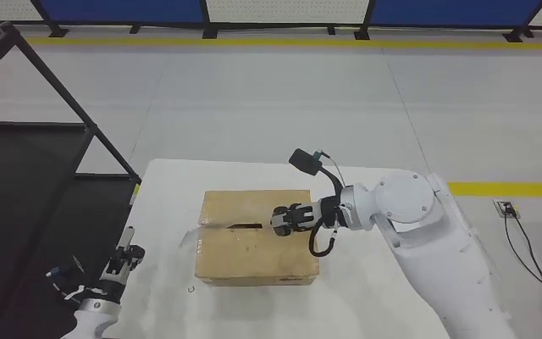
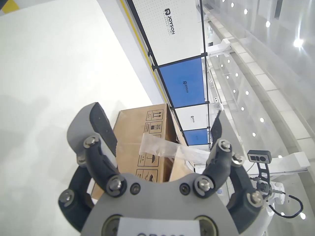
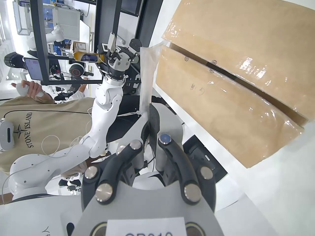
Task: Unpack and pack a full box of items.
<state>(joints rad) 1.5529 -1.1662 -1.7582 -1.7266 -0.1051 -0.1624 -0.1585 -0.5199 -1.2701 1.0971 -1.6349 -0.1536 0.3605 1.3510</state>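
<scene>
Right gripper (image 1: 278, 220), pressed together on a strip of clear tape (image 3: 147, 79), hangs above the cardboard box (image 1: 246, 254), right of its centre.

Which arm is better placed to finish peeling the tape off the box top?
Right. The right gripper is over the box, its jaws apparently shut on the loose tape strip. The left gripper sits open near the edge of the table, apart from the box.

Matt brown cardboard box (image 1: 254, 246), glossy clear plastic tape (image 3: 248, 62) over its top seam, smooth white desk (image 1: 174, 191) beneath.
</scene>
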